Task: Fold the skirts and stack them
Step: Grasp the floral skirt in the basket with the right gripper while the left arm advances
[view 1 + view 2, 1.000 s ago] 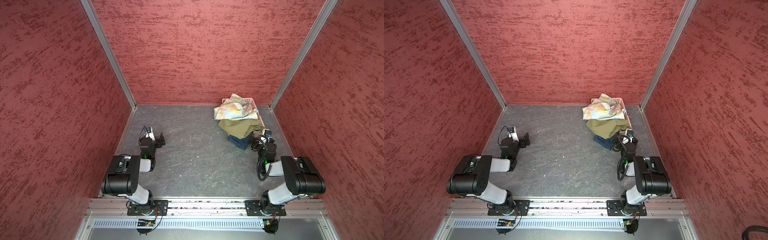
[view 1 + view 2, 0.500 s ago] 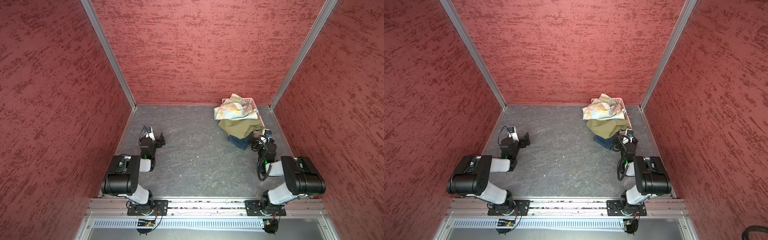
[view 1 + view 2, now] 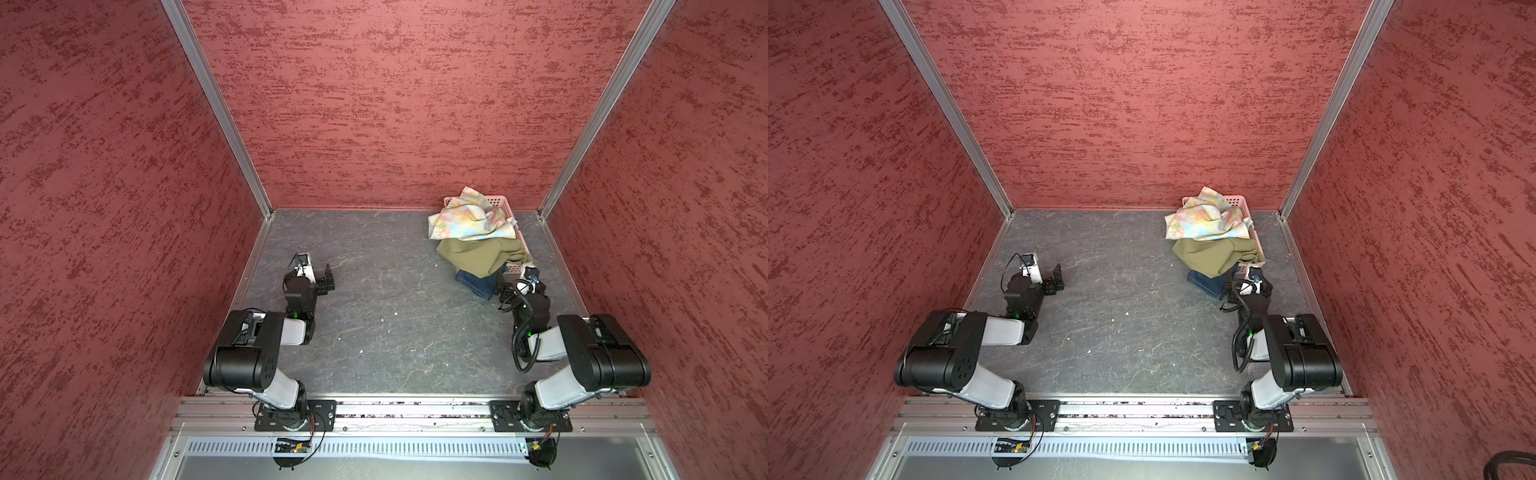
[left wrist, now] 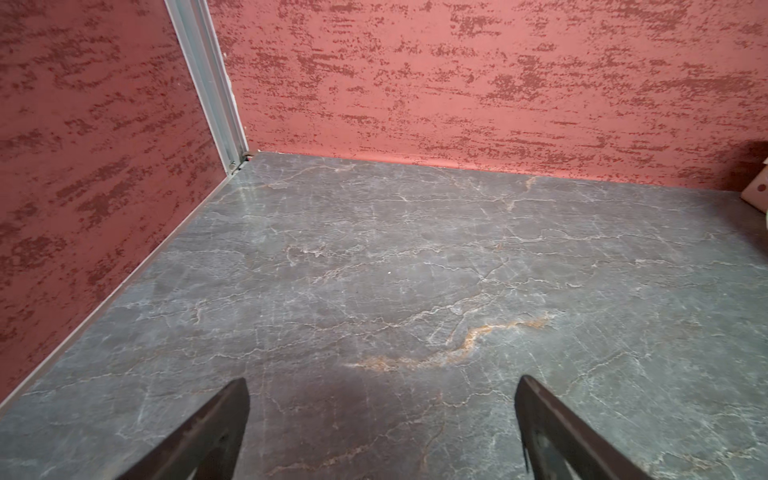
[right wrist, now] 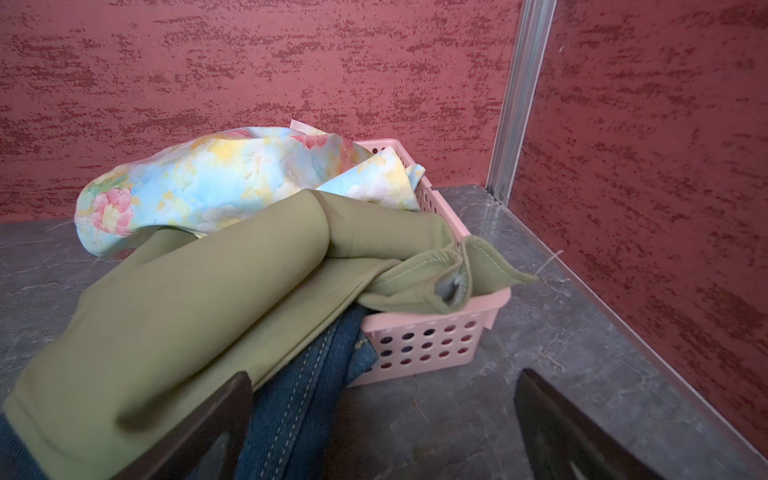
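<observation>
Three skirts (image 3: 473, 249) are seen unmoved, heaped over the pink basket (image 3: 497, 201) at the far right, while the left gripper (image 4: 382, 382) and right gripper (image 5: 384, 376) are kept spread and empty, so folding is not yet begun.

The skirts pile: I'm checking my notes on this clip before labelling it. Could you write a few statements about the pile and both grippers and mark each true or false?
1. The floral skirt lies topmost in the pile. True.
2. The denim skirt is folded flat at mid-table. False: it lies bunched under the olive skirt, by the pink basket.
3. The left gripper is open, with only the table in front of it. True.
4. The right gripper is shut on the olive skirt. False: its jaws stand wide open, gripping nothing.
</observation>
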Controlling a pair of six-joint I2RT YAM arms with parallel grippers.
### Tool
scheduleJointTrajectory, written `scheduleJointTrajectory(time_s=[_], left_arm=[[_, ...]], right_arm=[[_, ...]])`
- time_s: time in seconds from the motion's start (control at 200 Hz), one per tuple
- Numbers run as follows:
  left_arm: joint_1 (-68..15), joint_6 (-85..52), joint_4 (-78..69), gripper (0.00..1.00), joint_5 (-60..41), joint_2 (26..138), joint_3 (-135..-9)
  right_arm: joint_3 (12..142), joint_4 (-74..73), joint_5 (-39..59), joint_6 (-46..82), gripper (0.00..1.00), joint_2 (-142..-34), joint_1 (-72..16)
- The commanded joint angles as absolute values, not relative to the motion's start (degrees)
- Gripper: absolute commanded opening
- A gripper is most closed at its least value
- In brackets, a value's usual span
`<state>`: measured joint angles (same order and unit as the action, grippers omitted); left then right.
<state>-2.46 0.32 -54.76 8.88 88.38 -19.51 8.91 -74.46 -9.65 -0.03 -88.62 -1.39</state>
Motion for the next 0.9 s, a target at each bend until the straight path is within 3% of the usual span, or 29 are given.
scheduleJointTrajectory(time_s=[0.0, 0.075, 0.15, 0.376, 0.471, 0.616, 0.761, 0.897], left_arm=[[-2.9, 0.5, -55.5, 1.0, 12.0, 86.3, -19.1], [-4.6, 1.1, -49.6, 1.0, 18.0, 82.8, -22.2], [-5.3, -4.3, -22.9, 1.0, 24.0, 76.0, -32.1], [-6.8, -9.9, 6.4, 0.99, 18.1, 66.3, -48.6], [-6.7, -14.3, 16.0, 0.98, 4.4, 67.5, -56.4], [-8.1, -17.2, 18.4, 1.0, -14.7, 73.3, -60.4], [-11.6, -16.3, 22.7, 1.0, -16.7, 78.6, -62.4], [-15.3, -16.4, 25.3, 1.0, -17.5, 82.4, -65.2]], right_arm=[[6.4, -80.7, -16.4, -2.2, 0.99, -82.8, -3.5], [7.0, -70.6, -19.4, 0.4, 0.98, -73.5, -3.9], [8.3, -61.1, -19.4, 2.9, 0.99, -65.4, -3.9], [21.4, -36.6, -22.6, 11.4, 0.99, -53.7, -4.0], [30.3, -25.2, -18.6, 15.7, 0.98, -54.9, -5.0], [44.3, -8.3, -12.9, 16.1, 0.91, -62.6, -7.1], [56.0, 6.6, -5.8, 14.6, 0.89, -71.4, -8.2], [61.0, 11.5, -2.6, 13.3, 0.87, -77.4, -9.8]])
